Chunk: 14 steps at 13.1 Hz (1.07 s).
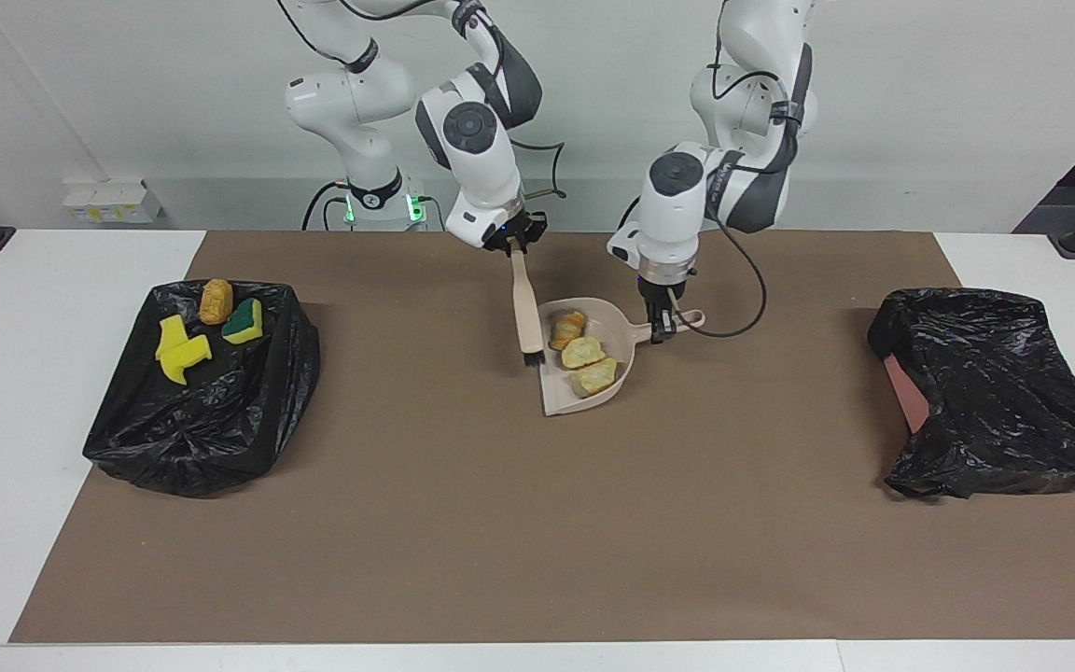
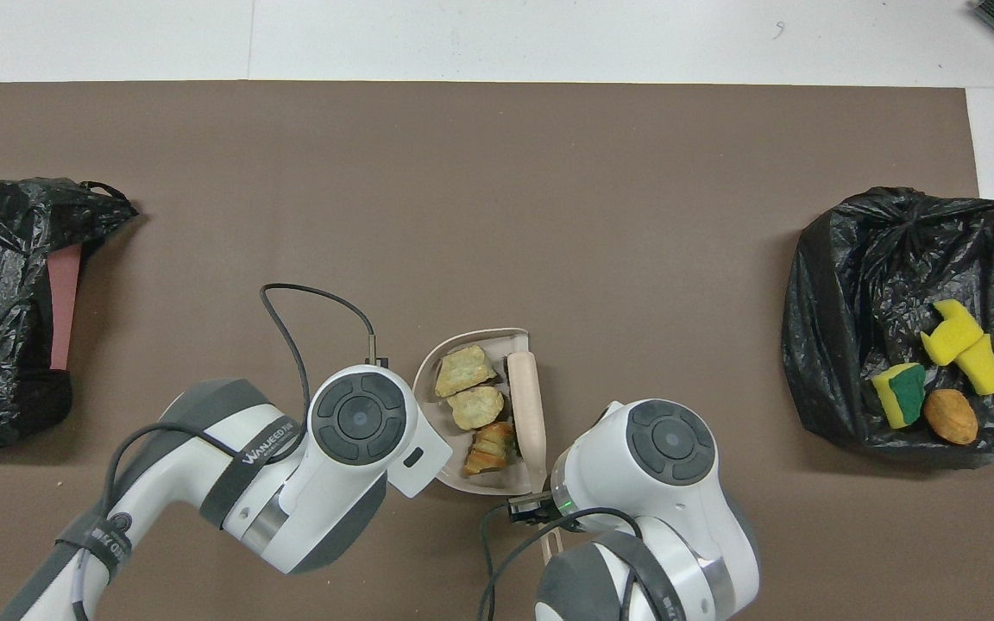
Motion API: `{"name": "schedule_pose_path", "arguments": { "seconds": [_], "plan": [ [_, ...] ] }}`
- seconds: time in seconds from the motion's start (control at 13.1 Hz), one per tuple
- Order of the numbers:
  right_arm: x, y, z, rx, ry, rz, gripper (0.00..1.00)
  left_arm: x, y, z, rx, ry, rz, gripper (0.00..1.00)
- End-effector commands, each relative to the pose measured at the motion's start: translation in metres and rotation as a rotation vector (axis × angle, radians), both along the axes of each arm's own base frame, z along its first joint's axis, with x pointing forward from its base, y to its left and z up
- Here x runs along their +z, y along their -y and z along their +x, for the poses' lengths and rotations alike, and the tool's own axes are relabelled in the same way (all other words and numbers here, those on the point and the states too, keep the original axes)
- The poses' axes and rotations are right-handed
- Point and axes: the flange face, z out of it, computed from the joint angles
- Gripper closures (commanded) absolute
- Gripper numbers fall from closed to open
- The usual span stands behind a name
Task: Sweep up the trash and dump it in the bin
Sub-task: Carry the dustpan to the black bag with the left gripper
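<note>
We have four bits of trash [image 1: 206,322] in the bin [image 1: 248,420]; three lie in our dustpan [image 1: 584,397], left gripper [image 1: 661,329] clamped on it, right gripper [image 1: 514,248] on the brush [image 1: 525,313]; dumping remains

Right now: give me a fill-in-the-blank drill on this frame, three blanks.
1. The dustpan holds ___ bread-like lumps.
2. The right gripper is shut on the handle of the ___.
3. The open bin bag toward the right arm's end holds ___ bits of trash.

Missing words: three; brush; four
</note>
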Motion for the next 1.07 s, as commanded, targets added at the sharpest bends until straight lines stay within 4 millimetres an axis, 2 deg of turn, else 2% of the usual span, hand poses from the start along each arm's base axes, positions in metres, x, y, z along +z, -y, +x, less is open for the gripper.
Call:
{"name": "schedule_pose_path", "arguments": {
  "seconds": [0.0,0.08,0.23,0.31,0.38,0.53,0.61,0.69,0.92,0.99],
  "plan": [
    [0.043,0.002,0.005,-0.09,0.047,-0.093,1.0,0.005,-0.035,0.034,0.01,0.01,-0.046,1.0],
    [0.052,-0.001,0.003,-0.105,0.045,-0.106,1.0,0.012,-0.051,0.048,0.012,0.02,-0.048,1.0],
    [0.053,-0.008,-0.012,-0.1,0.031,-0.099,1.0,0.027,-0.086,0.074,0.012,0.042,-0.052,1.0],
    [0.048,-0.022,-0.026,-0.083,0.013,-0.089,1.0,0.038,-0.102,0.085,0.01,0.057,-0.056,1.0],
    [0.039,-0.034,-0.034,-0.1,0.011,-0.072,1.0,0.039,-0.116,0.093,0.014,0.049,-0.057,1.0],
    [0.007,-0.075,-0.056,-0.112,0.039,-0.052,1.0,0.067,-0.139,0.109,0.009,0.022,-0.051,1.0],
    [-0.005,-0.086,-0.058,-0.121,0.044,-0.045,1.0,0.085,-0.15,0.116,0.014,0.016,-0.059,1.0],
    [-0.013,-0.093,-0.058,-0.132,0.048,-0.039,1.0,0.101,-0.161,0.121,0.007,0.014,-0.058,1.0],
    [-0.045,-0.119,-0.074,-0.106,0.037,-0.039,1.0,0.127,-0.194,0.132,-0.002,0.028,-0.057,1.0],
    [-0.054,-0.122,-0.075,-0.11,0.038,-0.04,1.0,0.134,-0.207,0.136,-0.002,0.034,-0.058,1.0]
  ]
}}
